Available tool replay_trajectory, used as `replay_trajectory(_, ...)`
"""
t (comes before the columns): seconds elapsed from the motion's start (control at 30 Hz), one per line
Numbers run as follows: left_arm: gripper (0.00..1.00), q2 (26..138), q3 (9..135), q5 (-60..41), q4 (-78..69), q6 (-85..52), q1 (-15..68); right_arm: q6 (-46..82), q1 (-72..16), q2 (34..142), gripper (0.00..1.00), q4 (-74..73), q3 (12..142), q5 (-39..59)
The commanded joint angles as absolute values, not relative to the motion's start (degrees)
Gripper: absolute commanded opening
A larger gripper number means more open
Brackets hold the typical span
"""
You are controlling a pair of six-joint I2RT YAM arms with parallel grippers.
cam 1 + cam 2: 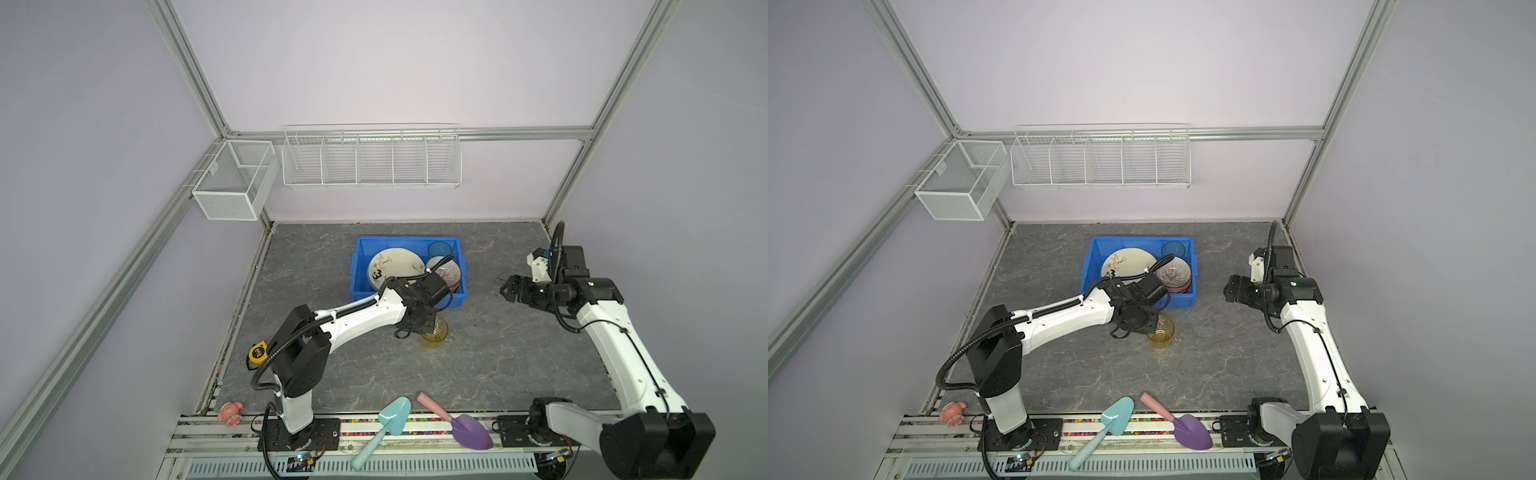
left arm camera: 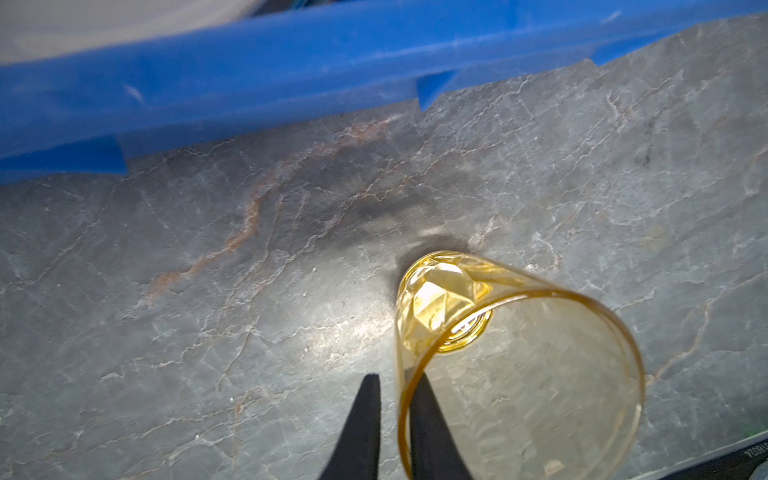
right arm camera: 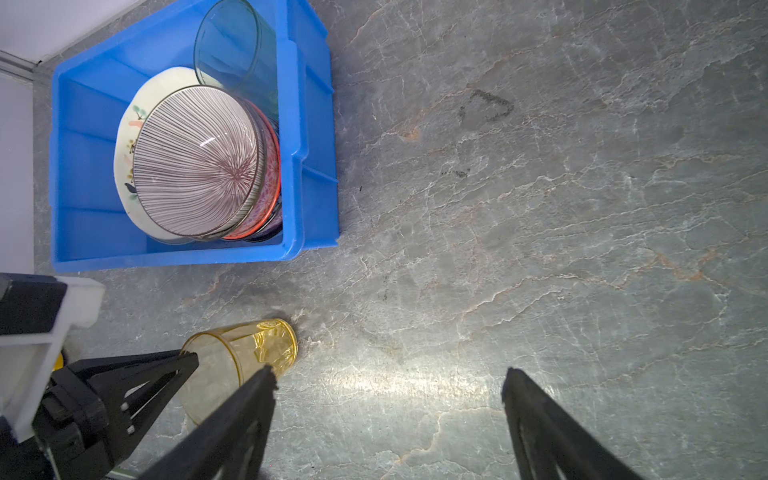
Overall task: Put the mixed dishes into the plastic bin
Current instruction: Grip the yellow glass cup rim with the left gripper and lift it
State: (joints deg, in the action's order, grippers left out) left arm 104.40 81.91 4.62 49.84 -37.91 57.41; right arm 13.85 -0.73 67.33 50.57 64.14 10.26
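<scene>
Where your left hand (image 2: 395, 379) reaches down just in front of the blue bin (image 1: 358, 266), its two black fingers stand almost together, straddling the rim of the amber glass (image 2: 519, 374). One finger (image 2: 424, 432) is inside the mouth, against the glass wall. The other is outside, with a thin sliver of grey worktop (image 2: 208, 332) showing between it and the glass. You cannot tell from these views whether the pinch is firm.

The glass stands upright on the worktop, mouth up, directly beneath the hand. In both top views the fingers meet its rim on the left side. It is outside the bin, near the near wall towards the right corner, and not touching it.

Your right hand (image 3: 389, 374) is spread wide and holds nothing. It hovers over bare worktop to the right of the bin, well apart from the glass.

Inside the bin are a cream plate (image 1: 397, 266), a striped bowl (image 1: 446, 270) stacked on other bowls, and a blue-tinted glass (image 1: 439, 249) in the far right corner.
</scene>
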Motion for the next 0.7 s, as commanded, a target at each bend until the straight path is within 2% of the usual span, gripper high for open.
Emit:
replay_trajectory(0.0, 0.16, 104.1, 81.0, 4.7, 49.7, -38.6, 57.7, 12.8, -0.3, 68.1, 0.88, 49.7, 63.7, 11.7)
replay_trajectory(0.23, 0.16, 104.3, 80.9, 3.7, 48.6, -38.7, 57.7, 11.6, -0.3, 69.0, 0.88, 50.4, 64.1, 14.4)
replay_trajectory(0.5, 0.0, 104.2, 81.3, 3.2, 48.3, -38.7, 57.7, 11.6, -0.3, 69.7, 0.88, 51.0, 62.8, 16.5)
replay_trajectory(0.67, 0.0, 103.6, 82.3, 4.2, 50.1, -38.0, 57.7, 10.9, -0.3, 70.2, 0.88, 51.4, 63.5, 16.5)
